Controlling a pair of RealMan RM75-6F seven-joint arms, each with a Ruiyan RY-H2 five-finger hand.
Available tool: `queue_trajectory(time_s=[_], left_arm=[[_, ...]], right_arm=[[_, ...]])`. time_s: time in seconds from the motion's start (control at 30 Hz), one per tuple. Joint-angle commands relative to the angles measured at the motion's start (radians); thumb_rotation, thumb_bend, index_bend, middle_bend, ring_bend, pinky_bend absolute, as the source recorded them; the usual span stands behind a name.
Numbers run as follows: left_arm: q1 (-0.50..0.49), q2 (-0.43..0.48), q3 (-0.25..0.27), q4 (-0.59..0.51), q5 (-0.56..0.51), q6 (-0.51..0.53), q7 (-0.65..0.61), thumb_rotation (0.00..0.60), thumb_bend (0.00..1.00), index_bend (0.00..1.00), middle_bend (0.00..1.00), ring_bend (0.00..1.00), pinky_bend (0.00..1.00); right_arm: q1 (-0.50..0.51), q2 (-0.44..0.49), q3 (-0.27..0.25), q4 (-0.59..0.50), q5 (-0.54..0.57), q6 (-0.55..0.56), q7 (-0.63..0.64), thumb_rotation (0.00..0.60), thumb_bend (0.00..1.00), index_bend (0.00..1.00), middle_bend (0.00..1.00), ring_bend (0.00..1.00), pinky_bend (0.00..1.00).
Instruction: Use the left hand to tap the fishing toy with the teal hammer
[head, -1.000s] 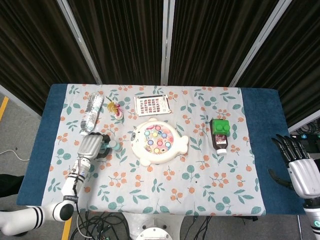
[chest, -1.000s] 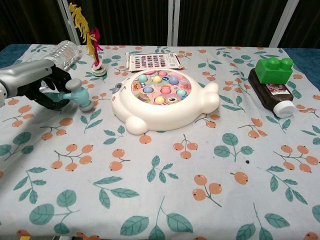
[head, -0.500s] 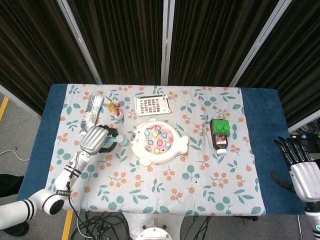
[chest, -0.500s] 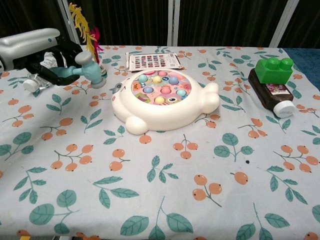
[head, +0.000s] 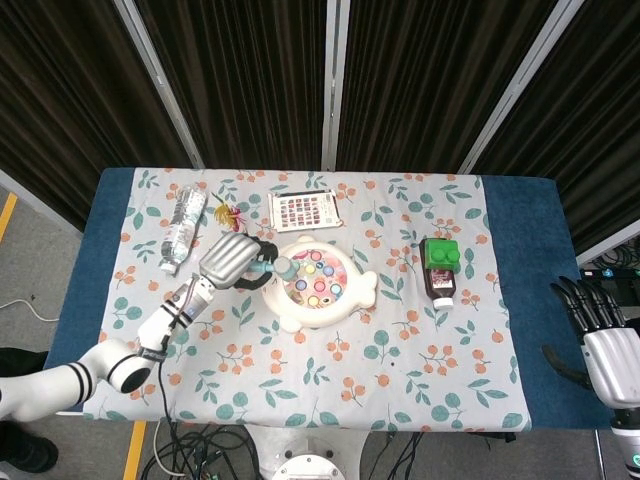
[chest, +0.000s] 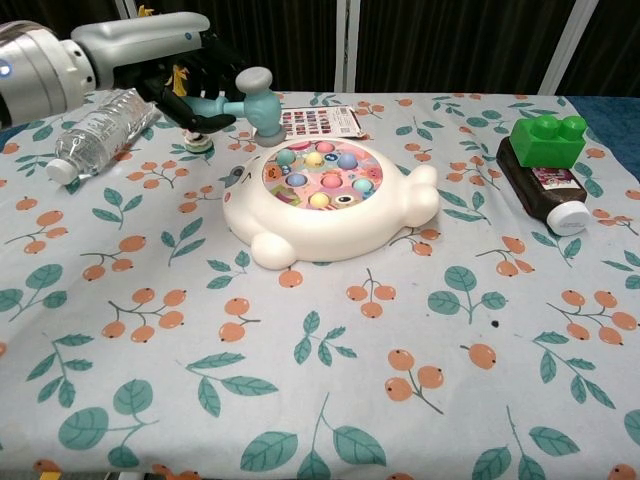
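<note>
Hammer strike is the step in hand: the silver left hand (chest: 190, 75) grips the small teal plastic hammer (chest: 248, 100), its head poised over the left edge of the white fish-shaped fishing toy (chest: 330, 200) at mid-table. Next comes a short downward tap (kept light). The right hand (head: 605, 335) idles off-table, fingers apart.

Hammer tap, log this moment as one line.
left hand: holds hammer | hammer head: above fishing toy edge, contact unclear | right hand: idle, off table edge
</note>
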Motion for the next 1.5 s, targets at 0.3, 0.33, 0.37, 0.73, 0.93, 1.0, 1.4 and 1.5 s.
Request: queue_trajectory(time_s=[0.3,0.33,0.37,0.73,0.93,1.0,1.4,1.5], left_arm=[[-0.045,0.000,0.006,-0.038,-0.093,-0.093,0.107,0.600,0.58,0.69,0.69,0.54,0.61],[-0.049,0.000,0.004,-0.042,-0.101,-0.096,0.118,0.600,0.58,0.69,0.69,0.54,0.61],[-0.055,0.000,0.001,-0.048,-0.111,-0.100,0.132,0.600,0.58,0.69,0.69,0.54,0.61],[-0.112,-0.039,0.011,-0.029,-0.214,-0.161,0.290,0.600,0.58,0.69,0.69,0.54,0.61],[-0.113,-0.036,0.000,-0.044,-0.250,-0.143,0.299,0.600,0.58,0.69,0.69,0.54,0.61],[-0.110,-0.022,-0.012,-0.058,-0.257,-0.136,0.283,0.600,0.58,0.69,0.69,0.54,0.61],[-0.129,-0.048,-0.025,0.028,-0.306,-0.144,0.262,0.600,0.58,0.69,0.69,0.54,0.61],[-0.134,-0.069,-0.012,0.054,-0.318,-0.159,0.271,0.600,0.58,0.69,0.69,0.54,0.61]], right_arm=[[0.000,-0.004,0.001,0.015,0.000,-0.005,0.015,0.600,0.18,0.00,0.07,0.00,0.00],[0.000,-0.004,0.001,0.016,0.000,-0.004,0.016,0.600,0.18,0.00,0.07,0.00,0.00],[-0.001,-0.004,0.002,0.016,0.001,-0.003,0.017,0.600,0.18,0.00,0.07,0.00,0.00],[-0.010,0.000,0.002,0.025,0.005,0.005,0.030,0.600,0.18,0.00,0.07,0.00,0.00],[-0.015,0.001,0.003,0.032,0.008,0.011,0.039,0.600,0.18,0.00,0.07,0.00,0.00],[-0.014,0.001,0.003,0.034,0.008,0.010,0.042,0.600,0.18,0.00,0.07,0.00,0.00],[-0.008,-0.002,0.007,0.041,0.016,-0.005,0.050,0.600,0.18,0.00,0.07,0.00,0.00],[-0.008,-0.003,0.006,0.041,0.017,-0.008,0.050,0.600,0.18,0.00,0.07,0.00,0.00]])
